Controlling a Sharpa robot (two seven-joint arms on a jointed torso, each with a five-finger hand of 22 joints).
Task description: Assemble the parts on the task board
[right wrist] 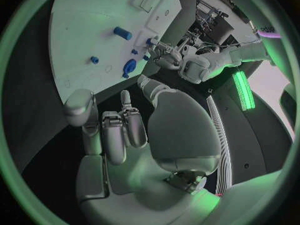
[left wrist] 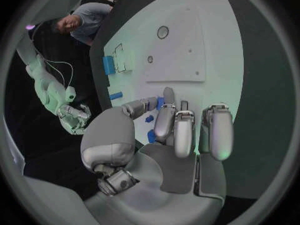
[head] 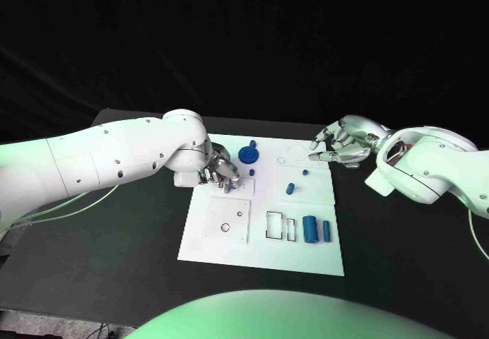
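Left robot hand [head: 219, 173] hovers above the task board [head: 306, 247], holding nothing I can see. Right robot hand [head: 341, 148] hovers half-curled and empty at the board's far right corner.

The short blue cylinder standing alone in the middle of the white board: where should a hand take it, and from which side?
Probably from above, pinching the blue cylinder across its round sides at mid-length. It stands upright on the task board with bare board around it, so fingers can come down on both sides. The right hand seems nearer.
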